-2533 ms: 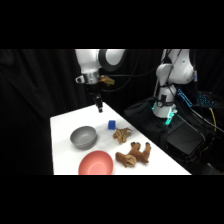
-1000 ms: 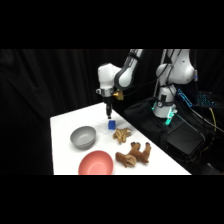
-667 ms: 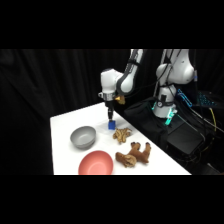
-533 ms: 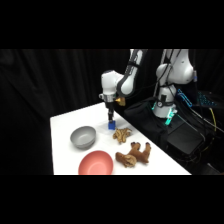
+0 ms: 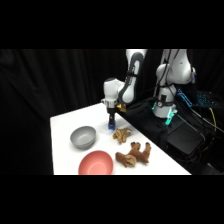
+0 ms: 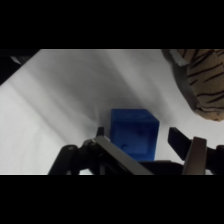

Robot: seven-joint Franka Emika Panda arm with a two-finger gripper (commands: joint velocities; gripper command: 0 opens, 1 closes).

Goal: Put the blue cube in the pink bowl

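Side view. We count two arms, one with its gripper (image 5: 111, 121) lowered to the table (image 5: 65, 125) near the far edge. The blue cube (image 5: 110, 128) is mostly hidden behind the fingers; we make out only a blue sliver at their tips, on the tabletop. We cannot tell from here how wide the fingers stand. Bowls, two: one grey bowl (image 5: 82, 136) left of the gripper and well apart from it, and one pink bowl (image 5: 96, 163) at the near edge, its lower rim cut off by the picture's bottom. Brown lumpy pieces: one (image 5: 121, 134) just beside the cube on the right, and a cluster (image 5: 133, 154) nearer to us, beside the pink bowl; we cannot count the cluster's parts. The cube lies well apart from the pink bowl.

Wrist view. One blue cube (image 6: 132, 132), resting on the white table (image 6: 60, 95), its lower part covered by the black linkage. Two fingers: one (image 6: 188, 146) right of the cube with a gap of table showing between, the other at the cube's left edge; whether it touches we cannot tell. The gripper (image 6: 145, 142) stands open around the cube, not closed on it. One brown striped piece (image 6: 205, 82) at the upper right, cut off by the picture's edge.
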